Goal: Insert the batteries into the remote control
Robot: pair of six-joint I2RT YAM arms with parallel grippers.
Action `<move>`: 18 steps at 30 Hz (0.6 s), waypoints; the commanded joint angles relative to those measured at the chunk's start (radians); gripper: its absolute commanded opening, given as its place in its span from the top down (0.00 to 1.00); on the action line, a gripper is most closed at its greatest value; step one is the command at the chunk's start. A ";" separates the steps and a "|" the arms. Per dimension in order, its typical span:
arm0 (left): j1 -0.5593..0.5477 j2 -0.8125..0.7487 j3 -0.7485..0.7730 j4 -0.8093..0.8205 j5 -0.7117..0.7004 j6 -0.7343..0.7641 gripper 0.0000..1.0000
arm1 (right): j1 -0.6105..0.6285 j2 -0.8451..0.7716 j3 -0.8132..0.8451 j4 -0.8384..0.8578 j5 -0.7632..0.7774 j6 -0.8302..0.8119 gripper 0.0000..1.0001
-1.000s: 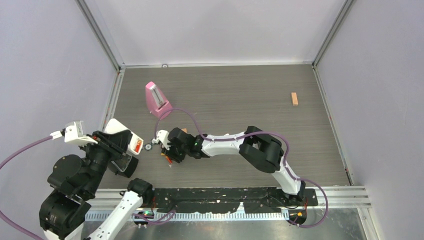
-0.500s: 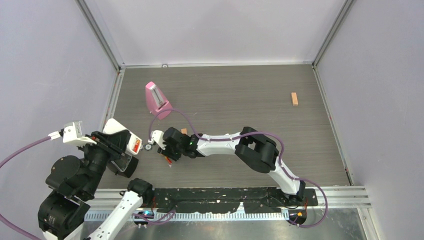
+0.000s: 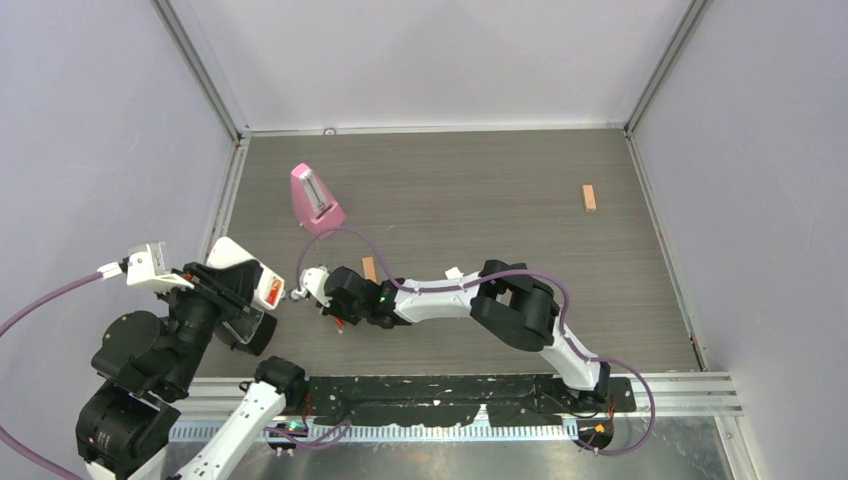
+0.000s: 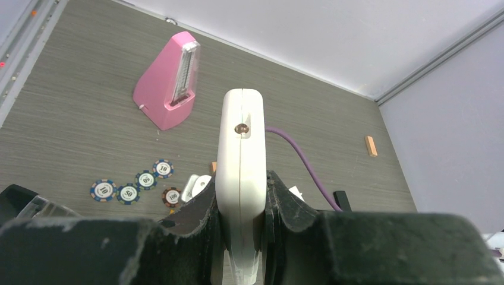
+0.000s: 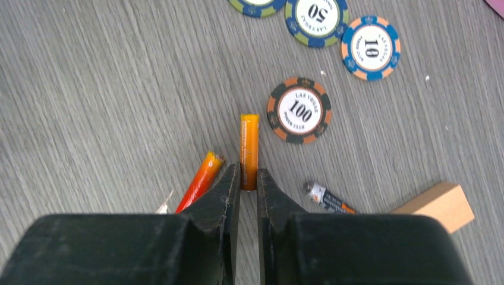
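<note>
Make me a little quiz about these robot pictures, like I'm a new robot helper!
1. True or false: the left end effector holds the white remote.
2. Which number is printed on the poker chip nearest the orange battery?
3. What does the right end effector pinch? A) white remote B) poker chip C) orange battery

Key: 1 true; 2 one hundred; 3 C.

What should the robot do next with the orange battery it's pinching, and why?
Probably lift it a little. The right gripper is shut on one end of the orange battery, which seems to lie on the table. The left gripper holds the remote up, so the battery must rise before going there.
</note>
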 commanded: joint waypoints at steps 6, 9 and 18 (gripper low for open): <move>0.004 0.017 -0.034 0.022 0.079 0.002 1.00 | 0.009 -0.208 -0.154 0.046 0.093 0.029 0.95; 0.005 0.022 -0.069 0.046 0.152 -0.007 1.00 | 0.009 -0.311 -0.264 0.054 0.089 0.079 0.94; 0.005 0.082 -0.304 0.318 0.540 -0.097 1.00 | 0.008 -0.801 -0.628 0.022 0.098 0.312 0.95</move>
